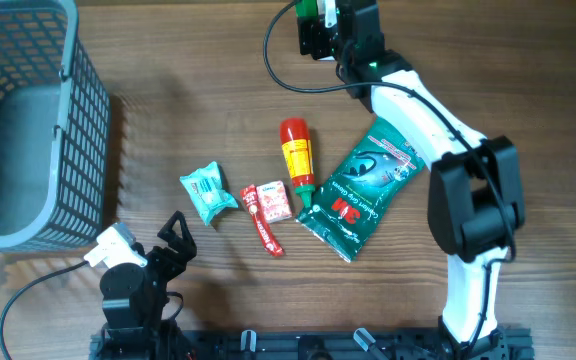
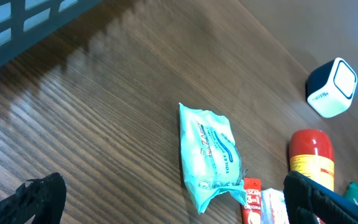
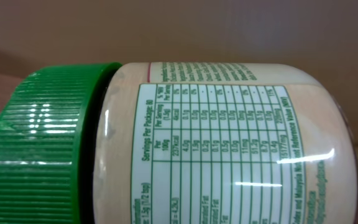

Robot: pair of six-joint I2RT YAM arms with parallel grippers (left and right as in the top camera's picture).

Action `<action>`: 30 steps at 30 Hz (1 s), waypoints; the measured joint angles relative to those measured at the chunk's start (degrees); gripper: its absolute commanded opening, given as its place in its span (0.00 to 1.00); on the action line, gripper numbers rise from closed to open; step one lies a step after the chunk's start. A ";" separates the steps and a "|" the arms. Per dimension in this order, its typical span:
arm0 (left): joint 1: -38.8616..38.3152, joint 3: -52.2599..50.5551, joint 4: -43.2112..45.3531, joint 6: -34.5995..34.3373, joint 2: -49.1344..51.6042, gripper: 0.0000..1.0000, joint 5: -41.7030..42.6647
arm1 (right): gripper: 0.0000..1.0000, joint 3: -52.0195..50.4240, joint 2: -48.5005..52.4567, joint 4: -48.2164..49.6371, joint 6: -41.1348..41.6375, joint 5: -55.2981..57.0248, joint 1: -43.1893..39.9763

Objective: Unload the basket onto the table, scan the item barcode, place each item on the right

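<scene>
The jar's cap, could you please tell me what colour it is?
The jar has a ribbed green cap, seen best in the right wrist view.

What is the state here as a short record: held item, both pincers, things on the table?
held item: green-lidded jar, nutrition panel facing the right wrist camera, no barcode in view
right pincer: closed on the jar, top of overhead view
left pincer: open, empty, near the teal wipes pack
on table: red sauce bottle, green 3M pack, small carton, red sachet
basket: grey, left side
white-and-blue device: beyond the bottle, left wrist view
</scene>
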 measured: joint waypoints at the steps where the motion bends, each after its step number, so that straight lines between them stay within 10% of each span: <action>1: 0.00 0.00 0.00 0.00 0.00 1.00 0.00 | 0.83 0.37 1.75 0.87 -0.15 0.39 -0.22; 18: 0.00 0.00 0.00 0.00 0.00 1.00 0.00 | 0.77 12.87 5.97 -22.32 1.22 1.36 -7.74; 30: 0.00 0.00 0.00 -0.02 0.00 1.00 0.00 | 0.83 14.45 4.46 -26.97 1.20 5.38 -30.12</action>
